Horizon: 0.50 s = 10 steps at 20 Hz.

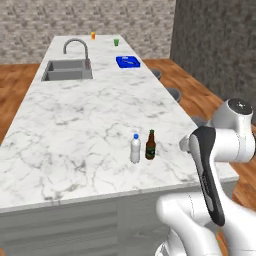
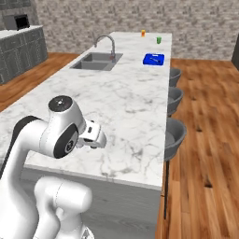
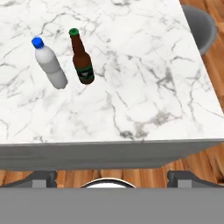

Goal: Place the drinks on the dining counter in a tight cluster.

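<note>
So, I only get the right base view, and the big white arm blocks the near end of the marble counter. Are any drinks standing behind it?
Observer: Yes. A water bottle with a blue cap stands upright near the front edge of the dining counter.
Operator: Just that one?
Observer: A brown beer bottle stands upright right beside it, with a narrow gap between them.
Operator: Is the robot holding either?
Observer: No. In the hand view the gripper is open wide and empty, short of the counter's edge, with both bottles out ahead of it.
</note>
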### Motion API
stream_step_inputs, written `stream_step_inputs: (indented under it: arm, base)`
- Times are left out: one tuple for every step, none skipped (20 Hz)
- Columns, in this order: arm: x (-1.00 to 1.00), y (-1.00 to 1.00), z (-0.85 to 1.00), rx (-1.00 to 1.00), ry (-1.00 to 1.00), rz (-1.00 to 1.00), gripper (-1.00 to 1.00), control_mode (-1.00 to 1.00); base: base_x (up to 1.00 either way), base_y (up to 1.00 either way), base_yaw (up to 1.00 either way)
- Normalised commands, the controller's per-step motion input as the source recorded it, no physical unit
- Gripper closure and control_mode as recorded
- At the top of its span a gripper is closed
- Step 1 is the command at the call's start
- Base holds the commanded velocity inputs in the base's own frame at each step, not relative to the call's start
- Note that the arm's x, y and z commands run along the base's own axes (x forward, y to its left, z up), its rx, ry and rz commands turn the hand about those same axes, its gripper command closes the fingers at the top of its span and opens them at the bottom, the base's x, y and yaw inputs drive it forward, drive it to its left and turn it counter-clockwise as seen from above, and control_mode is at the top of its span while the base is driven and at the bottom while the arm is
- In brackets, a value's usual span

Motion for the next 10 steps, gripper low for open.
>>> stream_step_inputs:
  arm:
    - [0.0,0.0,0.0,0.0,0.0,0.0,-1.0,1.0]
    - [0.0,0.0,0.0,0.0,0.0,0.0,-1.0,1.0]
    - [0.0,0.0,0.0,0.0,0.0,0.0,-1.0,1.0]
    - [0.0,0.0,0.0,0.0,0.0,0.0,-1.0,1.0]
    - [0.0,0.0,0.0,0.0,0.0,0.0,-1.0,1.0]
    - [0.0,0.0,0.0,0.0,0.0,0.0,-1.0,1.0]
    - [0.0,0.0,0.0,0.0,0.0,0.0,-1.0,1.0]
    - [0.0,0.0,0.0,0.0,0.0,0.0,-1.0,1.0]
    - [0.0,0.0,0.0,0.0,0.0,0.0,-1.0,1.0]
    - [0.0,0.0,0.0,0.0,0.0,0.0,-1.0,1.0]
  base:
    - [-1.0,0.26,0.16]
    - [-1.0,0.34,0.23]
    - [-0.89,0.36,0.31]
    - [-0.68,0.43,0.39]
    - [-0.44,0.51,0.47]
    - [-0.24,0.61,0.55]
    - [0.0,0.85,0.6]
    - [0.0,0.9,0.67]
    - [0.15,0.71,0.76]
    - [0.29,0.44,0.89]
